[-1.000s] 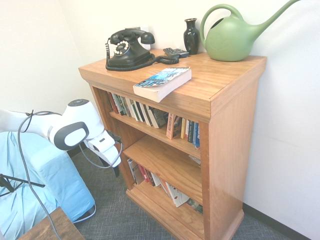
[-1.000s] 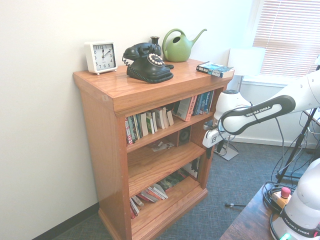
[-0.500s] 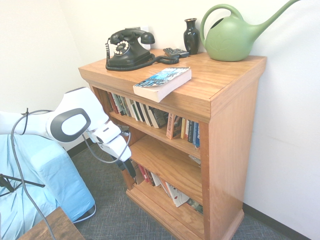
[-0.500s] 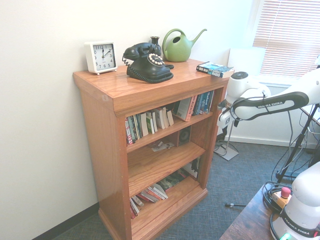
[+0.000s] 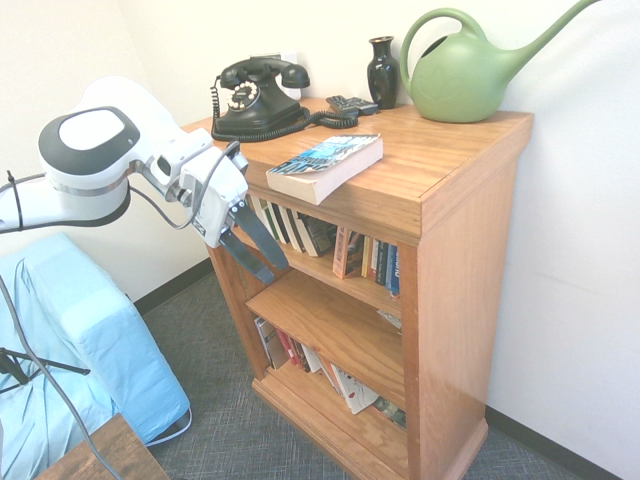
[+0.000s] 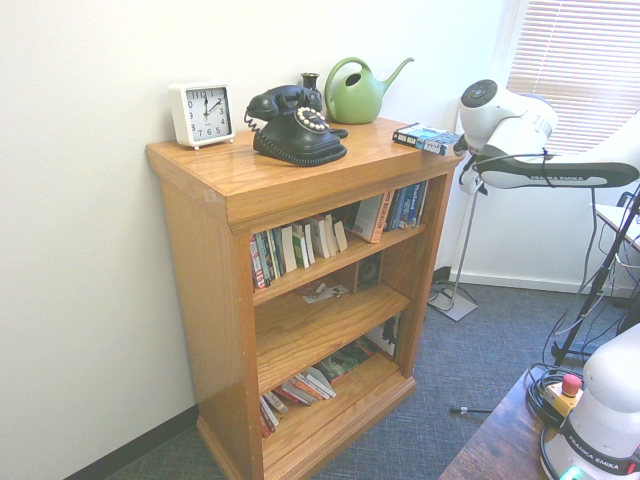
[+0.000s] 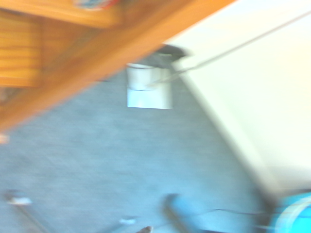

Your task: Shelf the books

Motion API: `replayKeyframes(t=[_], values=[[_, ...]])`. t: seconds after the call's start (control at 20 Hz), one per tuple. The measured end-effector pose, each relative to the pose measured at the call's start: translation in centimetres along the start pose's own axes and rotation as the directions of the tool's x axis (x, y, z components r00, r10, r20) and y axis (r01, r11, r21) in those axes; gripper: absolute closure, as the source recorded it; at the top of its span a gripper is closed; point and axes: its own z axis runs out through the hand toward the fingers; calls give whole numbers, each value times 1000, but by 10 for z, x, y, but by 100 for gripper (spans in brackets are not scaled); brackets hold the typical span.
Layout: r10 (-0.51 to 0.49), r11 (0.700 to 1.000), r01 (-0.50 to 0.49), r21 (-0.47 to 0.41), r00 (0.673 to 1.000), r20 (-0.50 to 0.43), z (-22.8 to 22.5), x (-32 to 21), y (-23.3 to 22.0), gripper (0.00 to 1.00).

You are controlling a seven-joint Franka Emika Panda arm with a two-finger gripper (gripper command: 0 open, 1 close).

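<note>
the book (image 5: 325, 165) lies flat on the shelf (image 5: 440, 150) top, mid-frame, overhanging its front edge, easy to pinch; the tool (image 5: 262, 258), spread and empty, hangs lower left.

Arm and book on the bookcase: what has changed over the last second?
The gripper rose from beside the lower tiers to just under the shelf top, open and empty. The book lies untouched on top; phone and watering can unchanged.
</note>
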Motion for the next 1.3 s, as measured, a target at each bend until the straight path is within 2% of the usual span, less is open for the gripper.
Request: replayKeyframes(t=[0.4, 0.6, 0.95, 1.2, 1.25, 1.3], values=[[-96, 973, 65, -221, 987, -132, -44, 8, -34, 0], [-121, 948, 68, -309, 980, -156, -38, 21, -56, 0], [-164, 928, 82, -363, 965, -203, -30, 25, -103, 0], [-169, 921, 72, -384, 960, -224, -23, 38, -119, 0], [-164, 922, 67, -382, 960, -227, -24, 41, -120, 100], [-163, 922, 66, -382, 960, -228, -24, 43, -122, 100]])
